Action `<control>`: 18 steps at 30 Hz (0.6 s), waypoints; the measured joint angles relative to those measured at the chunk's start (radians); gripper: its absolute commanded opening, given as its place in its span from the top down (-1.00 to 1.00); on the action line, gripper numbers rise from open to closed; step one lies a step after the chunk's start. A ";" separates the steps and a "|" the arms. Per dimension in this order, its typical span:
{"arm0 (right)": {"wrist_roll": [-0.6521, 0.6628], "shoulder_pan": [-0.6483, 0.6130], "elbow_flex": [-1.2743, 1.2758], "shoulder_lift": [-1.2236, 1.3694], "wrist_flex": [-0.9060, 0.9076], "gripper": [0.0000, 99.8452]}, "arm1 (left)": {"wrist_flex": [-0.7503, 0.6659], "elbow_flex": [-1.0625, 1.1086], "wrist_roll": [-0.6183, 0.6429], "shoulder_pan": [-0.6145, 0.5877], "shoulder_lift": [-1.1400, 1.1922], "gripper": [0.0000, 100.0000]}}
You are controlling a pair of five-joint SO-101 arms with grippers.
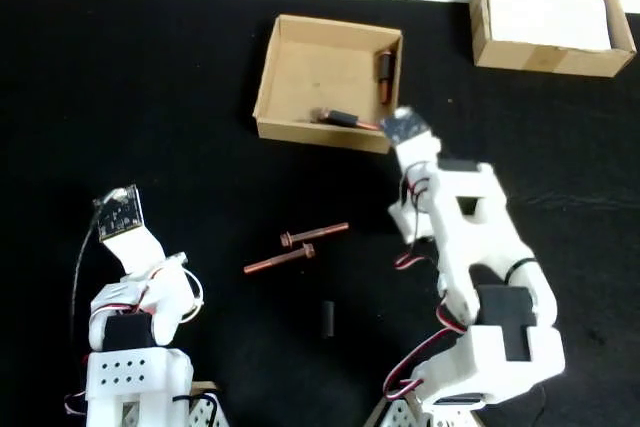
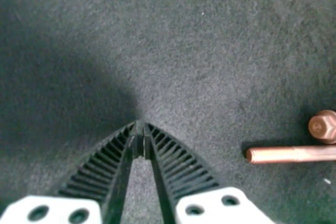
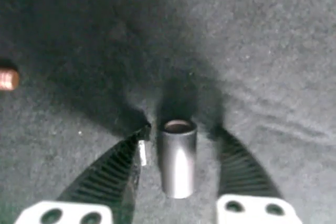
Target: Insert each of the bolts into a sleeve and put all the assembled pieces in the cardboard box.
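One short, dark, hollow sleeve (image 3: 178, 158)

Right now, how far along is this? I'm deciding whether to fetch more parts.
Done: two assembled pieces lie in the cardboard box. In hand: the right gripper sits open around a sleeve, not yet clamped; the left gripper is shut and empty. Left: two bolts and another sleeve lie loose on the table, so two assemblies remain to be made and boxed.

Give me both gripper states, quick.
Left gripper: closed, holding nothing.
Right gripper: open, with a sleeve between its jaws and a gap showing on each side.
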 measured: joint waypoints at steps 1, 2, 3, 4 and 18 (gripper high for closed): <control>0.000 0.000 0.000 0.000 0.005 0.58 | 0.000 0.000 0.000 0.000 0.000 0.94; 0.000 0.000 -0.002 0.000 0.023 0.60 | 0.000 0.000 -0.002 0.000 0.000 0.94; 0.000 0.000 -0.011 0.000 0.046 0.62 | 0.000 0.000 -0.002 0.000 0.000 0.94; 0.000 0.002 -0.021 0.002 0.071 0.64 | 0.000 0.000 -0.002 0.000 0.000 0.94; 0.002 0.006 -0.068 0.002 0.140 0.98 | 0.000 0.000 -0.002 0.000 0.000 0.94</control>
